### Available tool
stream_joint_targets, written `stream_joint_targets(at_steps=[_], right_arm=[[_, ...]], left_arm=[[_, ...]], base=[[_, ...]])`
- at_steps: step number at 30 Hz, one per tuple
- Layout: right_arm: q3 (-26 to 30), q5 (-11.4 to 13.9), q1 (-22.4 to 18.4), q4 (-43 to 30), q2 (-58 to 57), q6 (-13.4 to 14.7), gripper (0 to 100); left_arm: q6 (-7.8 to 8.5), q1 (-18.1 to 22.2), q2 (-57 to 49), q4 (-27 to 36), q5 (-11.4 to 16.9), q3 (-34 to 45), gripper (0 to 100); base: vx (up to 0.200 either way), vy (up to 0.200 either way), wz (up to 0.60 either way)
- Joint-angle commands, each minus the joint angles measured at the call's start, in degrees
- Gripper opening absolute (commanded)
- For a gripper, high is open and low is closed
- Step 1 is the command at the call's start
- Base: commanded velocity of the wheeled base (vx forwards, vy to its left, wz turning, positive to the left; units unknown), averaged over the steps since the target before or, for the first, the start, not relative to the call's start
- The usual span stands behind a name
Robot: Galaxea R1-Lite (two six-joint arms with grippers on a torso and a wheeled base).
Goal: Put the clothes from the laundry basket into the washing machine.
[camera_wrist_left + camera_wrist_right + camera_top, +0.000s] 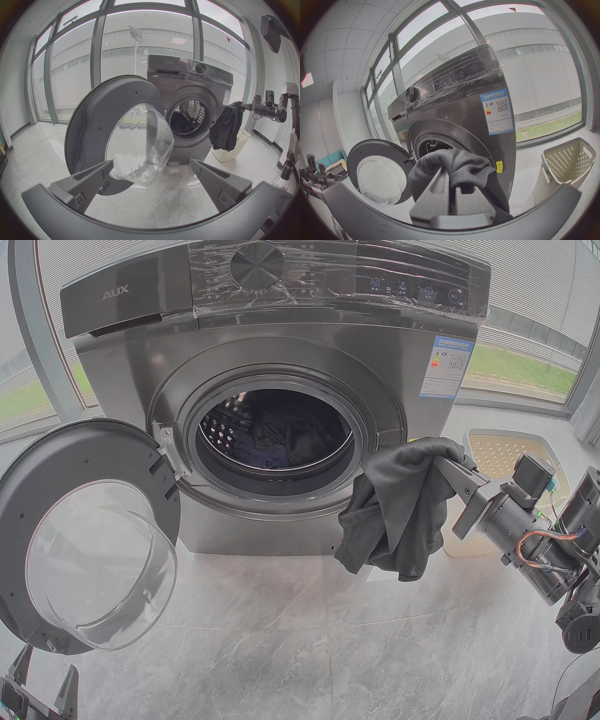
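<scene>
A garment (394, 502), clamped in the right gripper (445, 464) beside the washer (125, 371), should next be carried into the drum (275, 434).

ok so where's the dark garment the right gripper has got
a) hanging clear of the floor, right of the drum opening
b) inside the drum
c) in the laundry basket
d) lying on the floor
a: the right gripper is shut on the dark garment, which hangs above the floor in front of the washing machine, to the right of its opening, outside the laundry basket.
</scene>
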State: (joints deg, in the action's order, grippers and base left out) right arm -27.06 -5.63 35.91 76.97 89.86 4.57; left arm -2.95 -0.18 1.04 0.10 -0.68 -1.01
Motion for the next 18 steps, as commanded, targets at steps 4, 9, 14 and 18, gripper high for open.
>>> stream_joint_targets(at_steps=[4,9,14,18], right_arm=[[-0.01,0.01,0.03,0.02,0.32,0.0,0],[-0.01,0.01,0.12,0.02,0.32,0.0,0],[-0.01,0.01,0.12,0.02,0.41,0.0,0],[0.08,0.01,0.12,0.02,0.67,0.0,0]], left_arm=[[-0.04,0.01,-0.95,-0.01,-0.02,0.92,100],[-0.04,0.01,-0.95,-0.01,-0.02,0.92,100],[-0.04,0.01,-0.95,-0.01,-0.02,0.92,100],[-0.04,0.01,-0.95,-0.01,-0.02,0.92,100]], base=[[0.0,0.0,0.0],[0.0,0.0,0.0],[-0.08,-0.08,0.0],[0.0,0.0,0.0]])
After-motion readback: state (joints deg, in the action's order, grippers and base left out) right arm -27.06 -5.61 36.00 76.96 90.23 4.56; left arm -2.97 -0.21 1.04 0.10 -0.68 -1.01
